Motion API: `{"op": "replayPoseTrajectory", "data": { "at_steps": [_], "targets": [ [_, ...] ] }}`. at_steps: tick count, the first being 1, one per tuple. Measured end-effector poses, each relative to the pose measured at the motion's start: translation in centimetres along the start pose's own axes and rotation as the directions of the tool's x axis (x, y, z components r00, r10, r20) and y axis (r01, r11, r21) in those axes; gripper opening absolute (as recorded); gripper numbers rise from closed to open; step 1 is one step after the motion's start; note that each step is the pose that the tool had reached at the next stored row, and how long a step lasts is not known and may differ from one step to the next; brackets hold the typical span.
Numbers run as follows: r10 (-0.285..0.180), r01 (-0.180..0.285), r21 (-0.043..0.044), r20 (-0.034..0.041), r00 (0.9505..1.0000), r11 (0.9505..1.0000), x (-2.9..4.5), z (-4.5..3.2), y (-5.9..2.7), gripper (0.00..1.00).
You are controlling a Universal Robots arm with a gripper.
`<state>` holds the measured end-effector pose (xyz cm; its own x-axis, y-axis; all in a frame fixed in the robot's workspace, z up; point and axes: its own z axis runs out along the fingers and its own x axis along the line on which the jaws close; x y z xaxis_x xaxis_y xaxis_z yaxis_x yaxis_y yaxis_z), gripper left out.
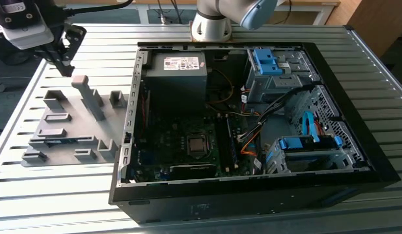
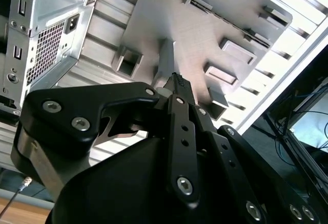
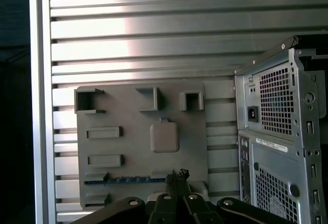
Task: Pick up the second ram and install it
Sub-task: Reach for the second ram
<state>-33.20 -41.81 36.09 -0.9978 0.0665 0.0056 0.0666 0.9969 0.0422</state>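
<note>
In the exterior view, the gripper (image 1: 64,66) hangs at the upper left of the frame, over the far end of the grey fixture plate (image 1: 70,127) on the slatted counter (image 1: 58,204). The second ram (image 1: 61,142) stands on its long edge in a slot low on that plate, apart from the gripper. The open computer case (image 1: 253,204) fills the exterior view's centre and right. A pale label (image 1: 180,62) sits on its power supply (image 1: 178,80), but the print is too small to tell.

In the second wrist view, the gripper (image 2: 178,78) shows its jaws closed together with nothing between them, and the fixture plate (image 2: 195,34) is beyond.

In the first wrist view, the closed gripper (image 3: 177,174) points near one end of the second ram (image 3: 125,179), a blue-green strip along the plate's (image 3: 123,147) edge. A white sticker (image 3: 279,142) on the case's back has lettering I cannot make out.

I judge the work barely begun: the stick is neither lifted nor seated.
</note>
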Motion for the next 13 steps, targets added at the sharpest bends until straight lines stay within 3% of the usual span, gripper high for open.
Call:
{"op": "replayPoseTrajectory", "data": {
  "at_steps": [13],
  "targets": [
    [0.000, 0.000, 0.0000, -0.0001, 1.0000, 1.0000, 0.98, 0.03, -0.10, 0.11]
  ]
}}
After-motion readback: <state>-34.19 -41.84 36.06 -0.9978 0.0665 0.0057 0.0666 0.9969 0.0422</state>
